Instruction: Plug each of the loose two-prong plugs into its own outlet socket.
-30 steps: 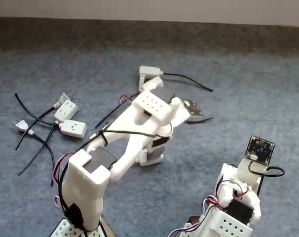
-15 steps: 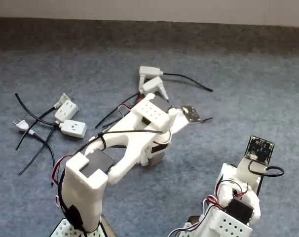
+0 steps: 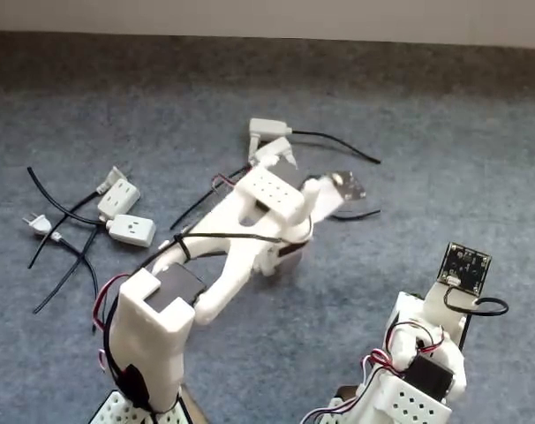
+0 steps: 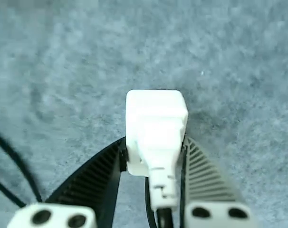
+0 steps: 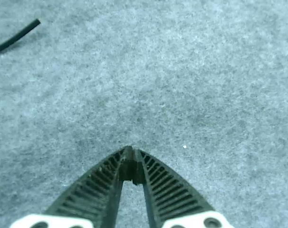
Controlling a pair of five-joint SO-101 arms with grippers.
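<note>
left gripper [image 4: 153, 142] clamped on white plug [image 4: 156, 123], well away from outlet socket [image 3: 267, 129] | right gripper [image 5: 131, 161] fully closed, holding nothing, well apart from that socket

White plug [image 4: 156, 135] w/ blk cord [image 4: 164, 216]; fingers [image 4: 99, 175] blk, ribbed. Carpet [image 5: 182, 71] grey-blue, flecked. Outlet blocks [image 3: 131, 230] white; arm [image 3: 162, 327] white.

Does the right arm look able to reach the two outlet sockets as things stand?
Probably not: the outlet sockets lie beyond the left arm, which stretches across between them and the right gripper, shut and empty.
</note>
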